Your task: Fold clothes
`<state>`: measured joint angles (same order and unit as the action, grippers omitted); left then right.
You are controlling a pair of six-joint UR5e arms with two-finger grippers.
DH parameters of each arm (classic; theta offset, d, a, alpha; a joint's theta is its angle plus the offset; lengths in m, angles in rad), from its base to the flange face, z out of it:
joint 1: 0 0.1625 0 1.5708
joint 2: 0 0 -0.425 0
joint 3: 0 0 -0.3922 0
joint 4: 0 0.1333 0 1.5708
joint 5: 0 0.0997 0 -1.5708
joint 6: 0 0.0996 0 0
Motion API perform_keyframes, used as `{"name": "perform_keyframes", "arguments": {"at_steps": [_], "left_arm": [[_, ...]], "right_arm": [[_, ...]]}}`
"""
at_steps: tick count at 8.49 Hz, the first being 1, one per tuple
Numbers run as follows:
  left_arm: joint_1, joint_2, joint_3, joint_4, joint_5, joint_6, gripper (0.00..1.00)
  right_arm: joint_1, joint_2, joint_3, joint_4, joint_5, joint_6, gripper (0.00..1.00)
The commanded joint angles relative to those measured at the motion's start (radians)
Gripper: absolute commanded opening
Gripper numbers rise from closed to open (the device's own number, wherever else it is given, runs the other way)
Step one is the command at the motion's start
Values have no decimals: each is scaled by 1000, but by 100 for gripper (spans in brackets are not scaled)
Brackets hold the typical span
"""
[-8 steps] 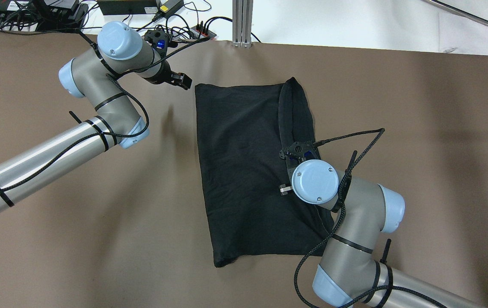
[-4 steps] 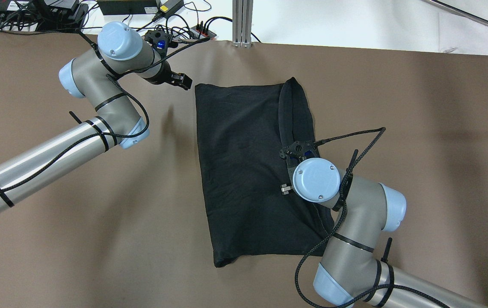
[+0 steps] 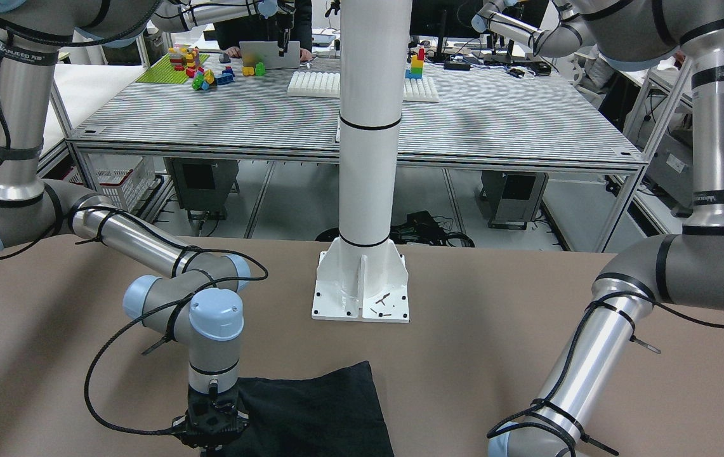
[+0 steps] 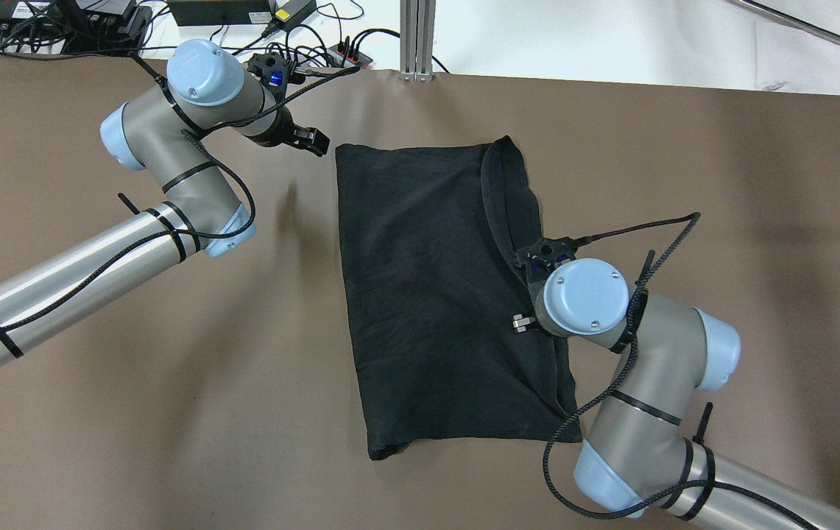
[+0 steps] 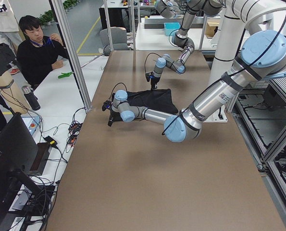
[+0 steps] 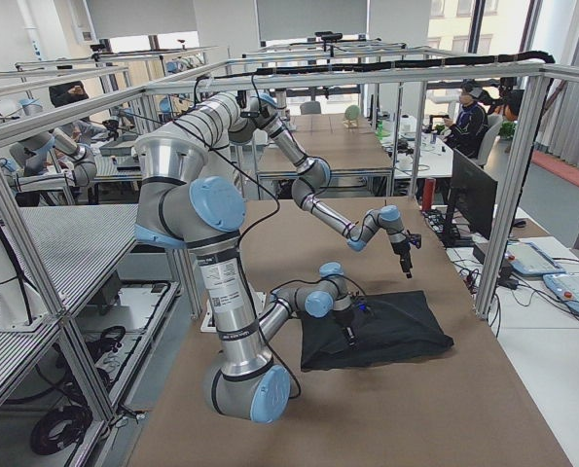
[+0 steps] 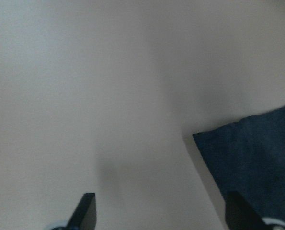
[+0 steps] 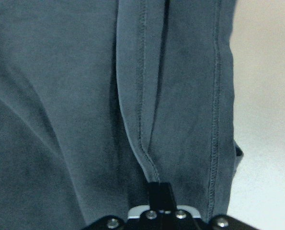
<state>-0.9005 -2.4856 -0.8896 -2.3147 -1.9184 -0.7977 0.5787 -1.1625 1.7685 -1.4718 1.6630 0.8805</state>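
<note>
One black garment (image 4: pixel 420 294) lies flat on the brown table (image 4: pixel 169 368), out in front of the white pillar (image 3: pixel 368 127). It is apart from the pillar's base plate (image 3: pixel 362 292) and set a little toward the robot's right of it. The cloth forms a rough rectangle with its long side running away from the pillar. Along the edge on the robot's right, a hemmed flap is doubled over the main panel, and its stitched border shows as a curved line.

The right gripper (image 8: pixel 160 191) is on that flap, about halfway along the edge. Its wrist camera shows the fingers drawn together with the hemmed fold running straight into them, so it is clamped on the garment. In the overhead view the wrist joint covers the fingers.

The left gripper (image 4: pixel 313 140) is at the garment's corner farthest from the pillar, on the robot's left, just off the cloth and over bare table. In its wrist camera the two fingertips (image 7: pixel 87 213) stand wide apart with nothing between them, and the cloth corner lies close to one of them.

Behind the pillar stands a grey slatted table (image 3: pixel 495 127). A white slotted basket (image 3: pixel 114 181) sits under it on the robot's right side, and what it holds cannot be made out. On top of that table, white ridged trays (image 3: pixel 314 84) flank the pillar, with coloured blocks (image 3: pixel 200 76) scattered farther toward the robot's right.
</note>
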Motion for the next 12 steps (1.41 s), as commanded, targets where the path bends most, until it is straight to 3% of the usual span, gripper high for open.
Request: {"name": "perform_keyframes", "arguments": {"at_steps": [1, 2, 4, 5, 9, 12], "left_arm": [[0, 1, 1, -3, 1, 0, 95], [0, 1, 1, -3, 1, 0, 95], [2, -1, 1, -2, 1, 0, 95], [6, -1, 1, -2, 1, 0, 95], [8, -2, 1, -2, 13, -1, 95], [6, -2, 1, -2, 13, -1, 95]], "right_arm": [[29, -100, 16, 120, 29, -37, 0], [32, -100, 16, 122, 52, -35, 0], [36, -91, 14, 126, 52, -26, 79], [64, -54, 8, 113, 50, -28, 90], [124, 205, -283, 119, 49, -11, 92], [130, 262, -372, 123, 46, 6, 93]]}}
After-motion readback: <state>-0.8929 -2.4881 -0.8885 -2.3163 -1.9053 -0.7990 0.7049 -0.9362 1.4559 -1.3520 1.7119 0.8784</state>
